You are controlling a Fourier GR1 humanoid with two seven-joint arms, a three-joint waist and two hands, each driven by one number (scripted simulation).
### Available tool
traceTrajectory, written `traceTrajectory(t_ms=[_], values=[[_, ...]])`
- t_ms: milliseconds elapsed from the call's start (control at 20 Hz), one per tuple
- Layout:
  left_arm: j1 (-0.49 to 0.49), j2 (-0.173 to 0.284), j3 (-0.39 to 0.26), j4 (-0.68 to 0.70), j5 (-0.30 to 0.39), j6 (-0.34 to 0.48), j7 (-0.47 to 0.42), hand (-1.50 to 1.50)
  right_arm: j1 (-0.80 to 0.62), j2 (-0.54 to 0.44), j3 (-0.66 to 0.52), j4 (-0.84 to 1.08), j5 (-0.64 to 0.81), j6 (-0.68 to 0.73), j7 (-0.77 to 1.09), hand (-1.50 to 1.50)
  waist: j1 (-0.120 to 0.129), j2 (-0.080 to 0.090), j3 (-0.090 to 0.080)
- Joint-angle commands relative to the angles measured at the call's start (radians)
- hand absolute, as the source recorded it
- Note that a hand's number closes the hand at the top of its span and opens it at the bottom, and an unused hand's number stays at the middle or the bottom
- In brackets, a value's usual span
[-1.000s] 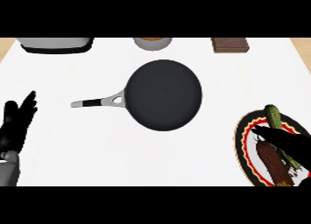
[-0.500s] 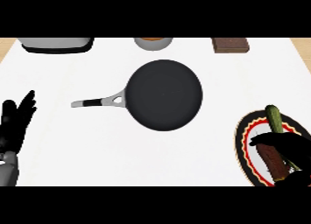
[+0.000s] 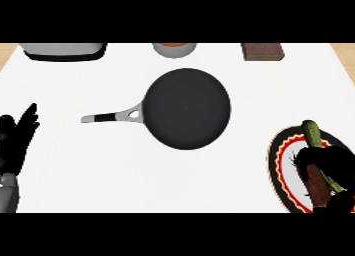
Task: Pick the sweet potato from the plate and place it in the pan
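An olive-green cucumber and, nearer me, a reddish brown sweet potato lie on the round plate (image 3: 277,150) with a red and black rim at the right edge. My right hand (image 3: 341,161) lies over the plate with fingers and thumb curled round the sweet potato's middle, hiding much of it. The black pan (image 3: 187,109) sits at the counter's middle, its grey handle (image 3: 110,117) pointing left, with nothing in it. My left hand (image 3: 13,145) rests open at the left edge, fingers up.
Along the counter's back edge stand a grey and black appliance (image 3: 63,50), a small round bowl (image 3: 174,49) and a brown block (image 3: 263,51). White counter lies between the pan and the plate.
My right hand has settled a little lower over the plate and its fingers have curled in round the sweet potato. The left hand and the pan have stayed put.
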Motion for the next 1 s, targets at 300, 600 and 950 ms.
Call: traceTrajectory(t_ms=[300,600,950], values=[[0.058,0.009,0.051,0.02,0.005,0.035,0.009,0.0,0.236,0.348,-0.147,-0.134,0.103,-0.17,0.655,1.5,-0.153,-0.035,-0.009],[0.079,0.011,0.047,0.018,0.002,0.024,-0.005,0.0,0.253,0.514,-0.039,-0.446,0.316,-0.362,0.897,1.5,-0.107,-0.038,-0.013],[0.013,0.018,0.019,-0.012,-0.001,0.003,0.015,0.0,0.218,0.54,0.294,-0.666,0.614,-0.453,1.177,1.5,-0.042,-0.017,-0.005]])
